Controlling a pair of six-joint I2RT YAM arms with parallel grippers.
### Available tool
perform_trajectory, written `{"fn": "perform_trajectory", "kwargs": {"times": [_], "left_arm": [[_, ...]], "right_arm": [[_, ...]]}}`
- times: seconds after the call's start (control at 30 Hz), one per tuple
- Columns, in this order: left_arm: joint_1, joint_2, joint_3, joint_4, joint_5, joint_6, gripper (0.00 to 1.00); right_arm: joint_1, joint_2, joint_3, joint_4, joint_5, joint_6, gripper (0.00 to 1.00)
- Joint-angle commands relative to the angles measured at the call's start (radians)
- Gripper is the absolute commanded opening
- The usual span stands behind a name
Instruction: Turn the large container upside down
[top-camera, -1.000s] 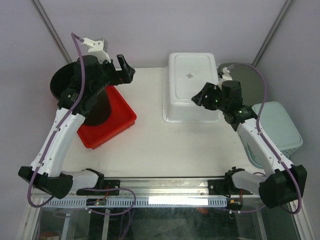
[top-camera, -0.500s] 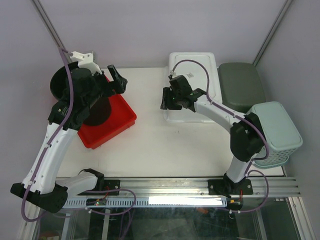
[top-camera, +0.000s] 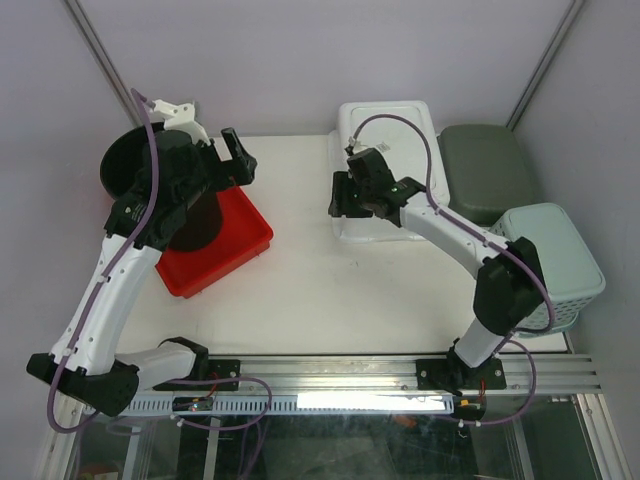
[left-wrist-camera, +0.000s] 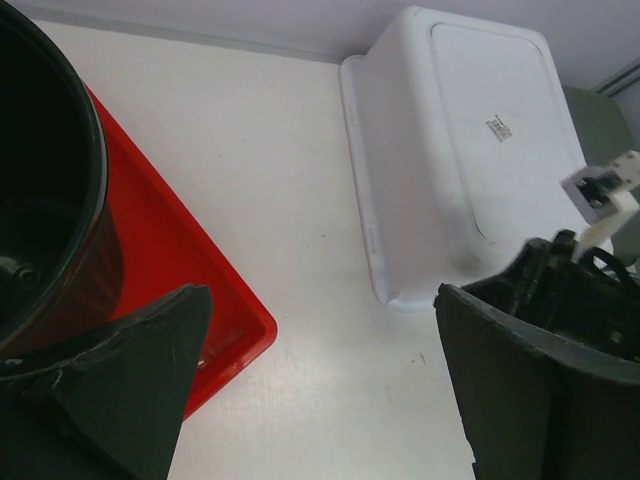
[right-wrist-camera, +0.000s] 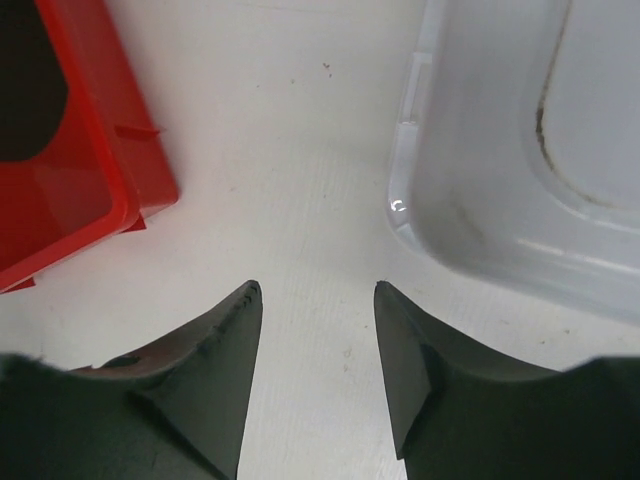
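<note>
One table (top-camera: 300, 280) carries the white tub (top-camera: 385, 128) at 1 o'clock, apparently base-up with its lip down. It looks light, stiff and slick, so the lip (right-wrist-camera: 408, 140) seems the best hold. The right gripper (right-wrist-camera: 315, 290) hangs spread at its 7 o'clock corner; the left gripper (left-wrist-camera: 320, 300) gapes empty at 10 o'clock.

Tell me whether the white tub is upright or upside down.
Upside down: the white tub shows its flat bottom with a sticker facing up, and its rim sits on the table.
</note>
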Motion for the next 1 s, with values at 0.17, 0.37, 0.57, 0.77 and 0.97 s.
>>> {"fn": "perform_trajectory", "kwargs": {"times": [0.17,0.37,0.57,0.77,0.97], "left_arm": [[0.004,0.086,0.186,-0.083,-0.289,0.096,0.99],[0.112,0.214,0.271,-0.168,-0.292,0.085,0.99],[0.207,0.336,0.292,-0.200,-0.210,0.063,0.99],[0.206,0.371,0.271,-0.203,-0.184,0.067,0.99],[0.205,0.382,0.264,-0.206,-0.193,0.092,0.99]], "right_arm": [[0.018,-0.317,-0.116,0.028,0.063,0.048,0.59],[0.016,-0.448,-0.185,0.067,0.154,0.062,0.69],[0.016,-0.460,-0.203,0.043,0.166,0.058,0.72],[0.016,-0.479,-0.235,0.046,0.168,0.064,0.72],[0.015,-0.453,-0.212,0.047,0.171,0.056,0.72]]}}
